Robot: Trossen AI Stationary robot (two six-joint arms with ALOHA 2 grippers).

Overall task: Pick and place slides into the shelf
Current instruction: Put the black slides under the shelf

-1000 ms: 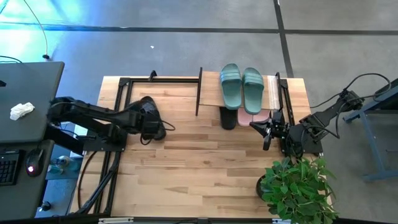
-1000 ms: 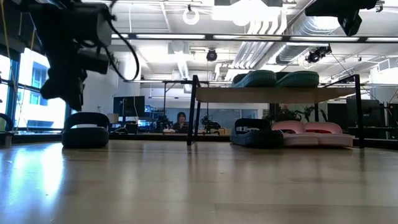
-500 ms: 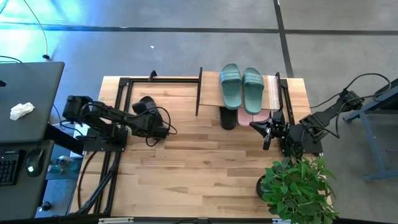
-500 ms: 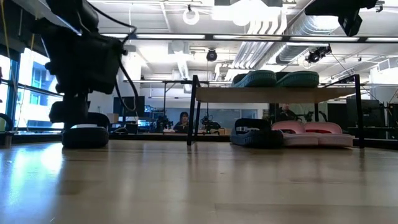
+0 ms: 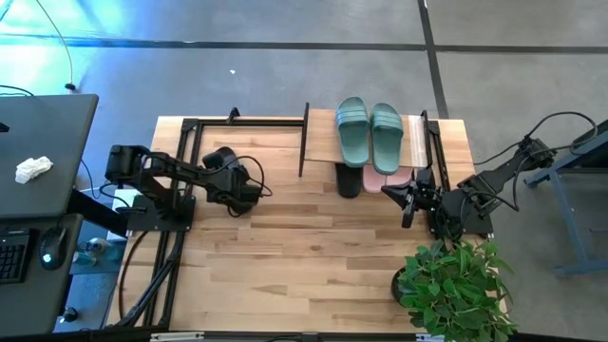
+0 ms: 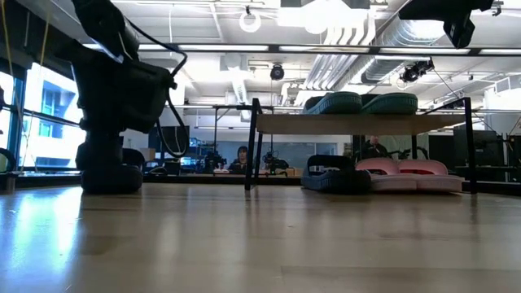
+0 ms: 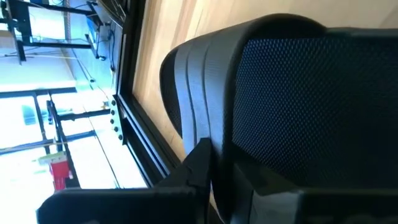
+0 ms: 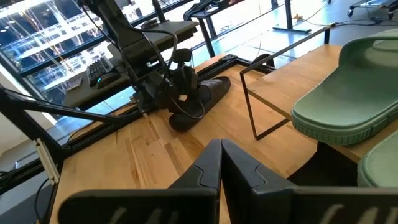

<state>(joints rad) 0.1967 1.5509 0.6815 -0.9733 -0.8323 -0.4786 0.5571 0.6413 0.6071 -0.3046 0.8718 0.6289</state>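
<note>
left gripper [image 5: 237,190] jaws clamped on the black slide [image 5: 224,163] strap, far-left worktop [image 5: 285,247]. looks light, rubbery, bendy; strap's the handle. right gripper [image 5: 404,202] shut, empty, near shelf [image 5: 321,142].

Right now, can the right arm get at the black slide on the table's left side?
Probably not. The right pincer waits shut by the shelf, far across the table, and the left pincer is already down on that black slide, seemingly closed on its strap.

Even, bright daylight covers the counter [image 5: 313,247] from above, with a blue glare on the floor at the far left. At table height, ceiling lamps [image 6: 248,20] glow white and the near wood is blurred. The black slide [image 7: 298,93] fills the left wrist view, dark but sharp.
</note>
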